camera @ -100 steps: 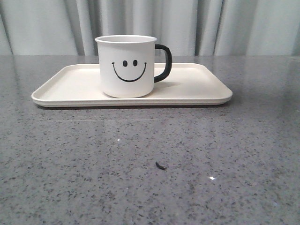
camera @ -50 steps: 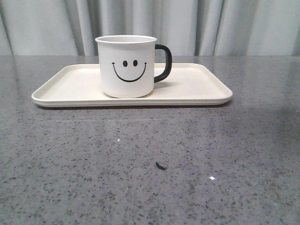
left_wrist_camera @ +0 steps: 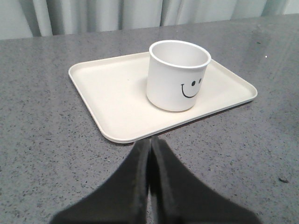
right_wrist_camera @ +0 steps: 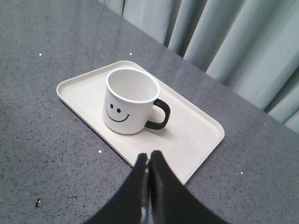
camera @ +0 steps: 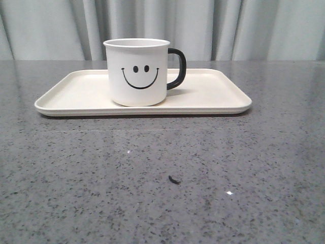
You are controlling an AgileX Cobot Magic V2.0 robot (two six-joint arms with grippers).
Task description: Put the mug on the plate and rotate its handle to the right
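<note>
Standing upright on the plate (camera: pixel 213 96), the mug (camera: pixel 137 71) shows its handle (camera: pixel 177 68) pointing right. Both the left end effector (left_wrist_camera: pixel 150 154) and right end effector (right_wrist_camera: pixel 149 161) hang pinched together, empty, well back over the worktop (camera: pixel 162 178). Looks finished; nothing more needed.

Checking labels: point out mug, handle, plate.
mug (camera: pixel 138 76), front view, on the smiley face.
handle (camera: pixel 179 68), front view, on the black loop.
plate (camera: pixel 213 94), front view, on bare floor right of the mug.

A grey speckled table (camera: pixel 264 152) carries the cream plate (camera: pixel 213 96) toward its back — and a small dark fleck (camera: pixel 174 179) nearer the front.
</note>
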